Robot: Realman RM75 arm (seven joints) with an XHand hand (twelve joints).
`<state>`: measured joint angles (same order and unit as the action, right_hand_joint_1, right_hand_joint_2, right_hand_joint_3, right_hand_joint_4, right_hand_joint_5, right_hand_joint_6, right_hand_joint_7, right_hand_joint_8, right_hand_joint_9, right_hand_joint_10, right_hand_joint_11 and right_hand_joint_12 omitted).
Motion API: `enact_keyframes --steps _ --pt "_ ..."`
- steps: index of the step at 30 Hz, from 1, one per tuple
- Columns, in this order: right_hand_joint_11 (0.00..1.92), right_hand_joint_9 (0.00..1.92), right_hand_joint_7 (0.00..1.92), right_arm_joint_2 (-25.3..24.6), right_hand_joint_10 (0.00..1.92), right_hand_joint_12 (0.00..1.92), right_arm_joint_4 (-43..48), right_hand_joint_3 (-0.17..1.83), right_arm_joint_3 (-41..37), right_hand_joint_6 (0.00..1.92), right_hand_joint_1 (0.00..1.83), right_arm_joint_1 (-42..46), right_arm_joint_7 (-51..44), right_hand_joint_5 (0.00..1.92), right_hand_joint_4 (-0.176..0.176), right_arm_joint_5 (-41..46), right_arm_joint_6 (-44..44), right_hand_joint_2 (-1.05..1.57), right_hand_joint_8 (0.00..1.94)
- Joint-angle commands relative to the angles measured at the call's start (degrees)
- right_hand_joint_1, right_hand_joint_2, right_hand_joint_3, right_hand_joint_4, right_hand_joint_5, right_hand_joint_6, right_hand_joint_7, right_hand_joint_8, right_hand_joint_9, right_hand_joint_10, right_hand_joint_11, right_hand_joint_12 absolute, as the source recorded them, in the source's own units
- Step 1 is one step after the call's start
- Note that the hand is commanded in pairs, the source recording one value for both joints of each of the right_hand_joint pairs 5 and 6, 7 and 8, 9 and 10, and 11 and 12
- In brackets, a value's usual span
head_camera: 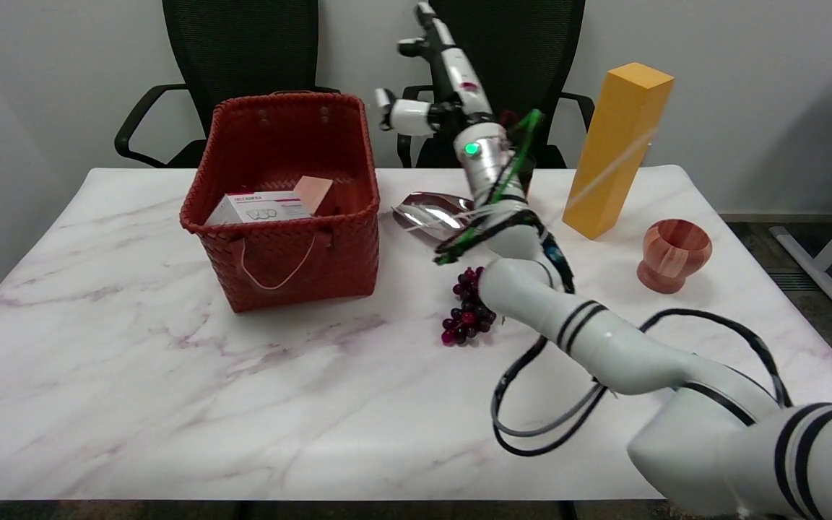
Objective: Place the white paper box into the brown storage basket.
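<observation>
Here your right arm (604, 347) comes in from the bench's near right corner and rises over the middle of the far edge. Its robot hand (434, 79) is held up in the air, above and just to the right of the brown storage basket (293, 253), against the dark back of an office chair (510, 43). The fingers (427, 18) are spread apart, one pointing up and another (387, 101) sticking out toward the basket, and nothing is held between them.

The white paper box (261, 207) lies inside the basket, tilted, low against the near wall on the left side. A pale pink block lies at the box's right end. The basket is woven, reddish brown, open at the top, and sits on the left half of the bench, close to the far edge. A thin handle loop (271, 271) hangs down its near face.

The bench (170, 375) is white marble-patterned. Just right of the basket, near the far edge, lies a shiny metal scoop (430, 213), partly hidden by the arm. A bunch of dark red grapes (468, 318) sits toward the middle of the bench, touching the arm's underside as seen from above. A tall yellow box (614, 152) stands tilted at the far right, and a small wooden cup (673, 254) stands near the right edge. A second chair (243, 50) stands behind the basket.
</observation>
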<state>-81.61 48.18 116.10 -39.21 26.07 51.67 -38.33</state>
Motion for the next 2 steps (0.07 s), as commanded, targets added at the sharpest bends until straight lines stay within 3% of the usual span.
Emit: enact_keyframes --steps 1,2 --pt "0.28 0.32 0.51 13.8 0.32 0.28 19.07 1.01 -7.11 0.07 1.19 22.45 -11.83 0.07 0.0 16.87 -13.0 0.61 0.51" --pt "0.29 0.32 0.51 13.8 0.32 0.29 19.58 1.02 -7.4 0.07 1.19 24.1 -12.34 0.07 0.0 17.62 -13.58 0.62 0.51"
